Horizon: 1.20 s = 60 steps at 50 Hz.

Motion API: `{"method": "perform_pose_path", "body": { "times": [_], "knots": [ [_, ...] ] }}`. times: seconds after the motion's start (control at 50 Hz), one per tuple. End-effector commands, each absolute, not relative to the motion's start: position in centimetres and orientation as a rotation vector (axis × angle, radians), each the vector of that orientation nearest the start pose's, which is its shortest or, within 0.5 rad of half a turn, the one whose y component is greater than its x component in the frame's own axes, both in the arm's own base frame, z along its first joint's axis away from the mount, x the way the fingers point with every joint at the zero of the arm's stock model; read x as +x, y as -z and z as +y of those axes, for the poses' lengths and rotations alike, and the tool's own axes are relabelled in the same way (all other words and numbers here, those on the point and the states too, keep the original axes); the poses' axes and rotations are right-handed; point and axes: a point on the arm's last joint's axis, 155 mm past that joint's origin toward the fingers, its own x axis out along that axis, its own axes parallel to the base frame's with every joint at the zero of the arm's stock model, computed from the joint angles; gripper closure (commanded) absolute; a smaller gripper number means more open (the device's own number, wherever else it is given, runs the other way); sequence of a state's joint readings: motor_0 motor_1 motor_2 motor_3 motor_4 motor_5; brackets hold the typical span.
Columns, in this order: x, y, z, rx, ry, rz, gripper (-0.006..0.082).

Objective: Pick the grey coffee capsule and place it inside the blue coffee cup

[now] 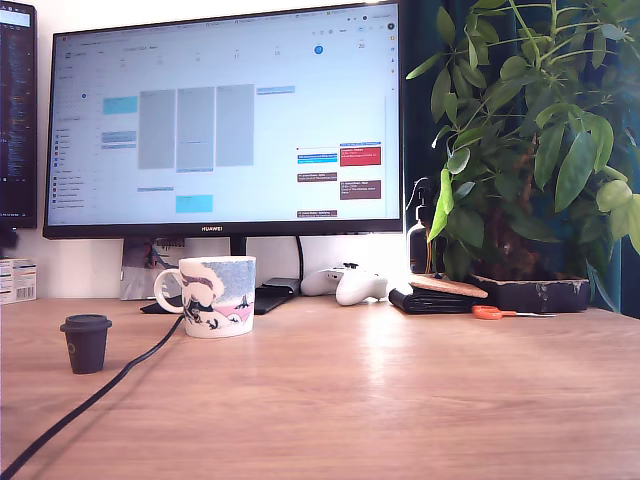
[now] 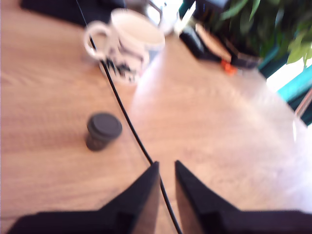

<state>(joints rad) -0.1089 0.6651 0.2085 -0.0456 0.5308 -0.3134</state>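
Where the wooden desk runs back to a white wall, a large monitor showing a calendar fills the rear, with a leafy potted plant at the exterior view's right. On the bare wood at that view's left stands the grey coffee capsule, upright, its long axis vertical and its wider flat rim on top. To its right in the same view, a little farther back and apart from it, sits the blue coffee cup, also upright, mouth open upward and white handle turned toward the capsule's side. A black cable crosses the desk diagonally from behind the cup toward the near edge, passing between capsule and cup and lying just beside the capsule. Behind the cup lie a white game controller, a dark wallet with a cork coaster on it, and orange-handled scissors. Seen from the wrist, the gripper hovers above the table over the cable, well short of the capsule, its dark fingers nearly together with only a narrow gap and nothing between them.
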Motion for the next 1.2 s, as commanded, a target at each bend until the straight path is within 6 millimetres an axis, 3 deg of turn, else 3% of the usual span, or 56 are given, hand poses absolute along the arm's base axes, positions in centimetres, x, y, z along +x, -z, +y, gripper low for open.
{"method": "perform_pose_path", "body": {
  "times": [0.0, 0.1, 0.3, 0.86, 1.18],
  "knots": [
    [24.7, -8.8, -11.9, -0.382, 0.519, 0.626, 0.0006],
    [25.4, -7.3, -11.7, -0.284, 0.489, 0.642, 0.0008],
    [27.3, -6.7, -11.2, -0.127, 0.44, 0.586, 0.0008],
    [30.1, -4.3, -11.6, -0.088, 0.427, 0.576, 0.0008],
    [32.4, -4.6, -12.0, -0.027, 0.446, 0.489, 0.0011]
  ]
}}
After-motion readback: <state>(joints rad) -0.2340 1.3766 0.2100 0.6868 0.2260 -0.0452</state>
